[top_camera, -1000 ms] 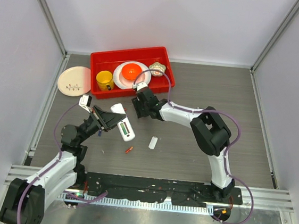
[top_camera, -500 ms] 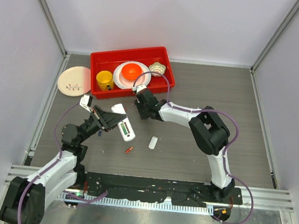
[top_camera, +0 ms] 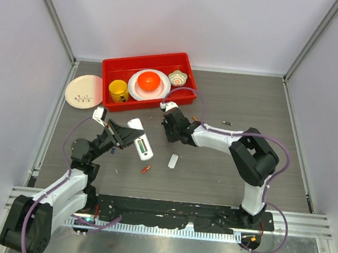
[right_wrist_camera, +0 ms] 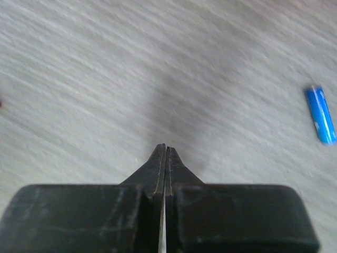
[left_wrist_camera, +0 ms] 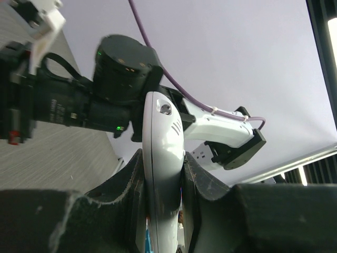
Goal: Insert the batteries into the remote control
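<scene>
Top view: seeing the left gripper (top_camera: 130,139) clamped across the remote control (top_camera: 141,146), bay side up, apparently with a green cell (top_camera: 140,142) already seated just beyond the jaws. Seeing the right gripper (top_camera: 169,131) pinched fully shut on nothing, well apart from that remote. Spotting loose batteries: a red-orange battery (top_camera: 146,169) on the near side of both sets of jaws, a dark battery (top_camera: 226,123) far out behind the right jaws. Also a small white piece (top_camera: 173,161) (battery cover, probably) just near of the right jaws.

Left wrist: confirming the grip. Fingers (left_wrist_camera: 131,179) squeezing the front and back faces of the remote, its body sticking up out of the jaws, raised off the table.

Right wrist: jaws closed tip to tip, empty, bare table (right_wrist_camera: 79,63) beneath. Blue battery (right_wrist_camera: 320,122) lying flat off to the right of the tips, well apart, untouched.

Judging the step as fetching the next cell. Open before descending. Shift right to bring the blue battery between the tips, straddle it across its short axis, pinch mid-length to stop pivoting. Keep the left grip rigid. Check polarity against the bay before pressing in.
</scene>
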### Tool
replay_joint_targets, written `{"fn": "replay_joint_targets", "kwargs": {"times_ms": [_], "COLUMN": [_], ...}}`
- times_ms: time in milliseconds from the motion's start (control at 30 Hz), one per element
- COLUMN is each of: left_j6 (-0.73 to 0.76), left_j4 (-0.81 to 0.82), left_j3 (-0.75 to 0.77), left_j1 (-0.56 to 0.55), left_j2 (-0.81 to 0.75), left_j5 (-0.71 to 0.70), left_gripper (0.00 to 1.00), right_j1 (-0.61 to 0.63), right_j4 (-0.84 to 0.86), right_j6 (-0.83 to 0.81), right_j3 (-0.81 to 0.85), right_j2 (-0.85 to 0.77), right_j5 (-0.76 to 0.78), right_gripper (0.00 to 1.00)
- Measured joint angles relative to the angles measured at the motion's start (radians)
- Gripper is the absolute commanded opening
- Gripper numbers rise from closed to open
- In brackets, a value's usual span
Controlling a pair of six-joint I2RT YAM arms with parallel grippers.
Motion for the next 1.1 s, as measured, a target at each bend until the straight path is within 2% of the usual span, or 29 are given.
{"fn": "replay_joint_targets", "kwargs": {"times_ms": [100, 133, 233, 500, 1100], "left_j6": [0.005, 0.008, 0.013, 0.016, 0.022], "left_j4": [0.0, 0.001, 0.001, -0.005, -0.01], "left_j3": [0.0, 0.0, 0.0, 0.0, -0.003], "left_j1": [0.0, 0.0, 0.0, 0.001, 0.001], "left_j2": [0.009, 0.012, 0.018, -0.003, -0.031], "left_j5": [0.0, 0.001, 0.001, 0.003, 0.012], "left_gripper": [0.0, 0.0, 0.0, 0.0, 0.0], "right_j1": [0.0, 0.0, 0.0, -0.01, -0.034], "right_j4": [-0.009, -0.015, -0.016, -0.021, -0.034], "right_j6": [0.018, 0.022, 0.032, 0.043, 0.055], "right_j3": [-0.091, -0.11, -0.122, -0.116, -0.103], "right_j2": [-0.097, -0.125, -0.174, -0.186, -0.22], "right_j5": [0.006, 0.008, 0.021, 0.082, 0.129], "right_gripper": [0.11, 0.24, 0.39, 0.43, 0.42]}}
